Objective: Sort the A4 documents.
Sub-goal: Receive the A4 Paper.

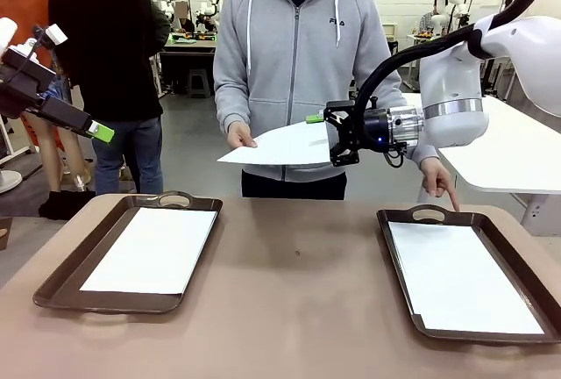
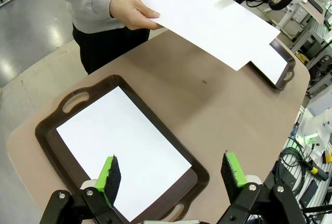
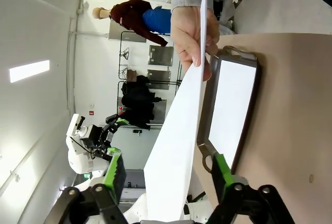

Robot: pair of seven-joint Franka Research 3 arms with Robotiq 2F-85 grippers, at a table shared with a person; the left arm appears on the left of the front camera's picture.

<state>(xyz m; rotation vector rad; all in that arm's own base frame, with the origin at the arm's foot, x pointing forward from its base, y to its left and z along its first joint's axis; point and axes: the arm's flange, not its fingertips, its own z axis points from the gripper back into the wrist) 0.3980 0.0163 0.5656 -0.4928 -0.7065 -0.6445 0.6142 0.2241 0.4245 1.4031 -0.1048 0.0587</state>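
The offered sheet is seen edge-on between the spread right jaws, not yet pinched, its long axis running ahead towards the person's hand, while the left jaws are spread over the desk

The held sheet runs off the bottom edge between the right gripper's fingers, so contact cannot be told. It hides part of the tray beyond them.

Blank white sheet held midair; sheets flat in both trays.
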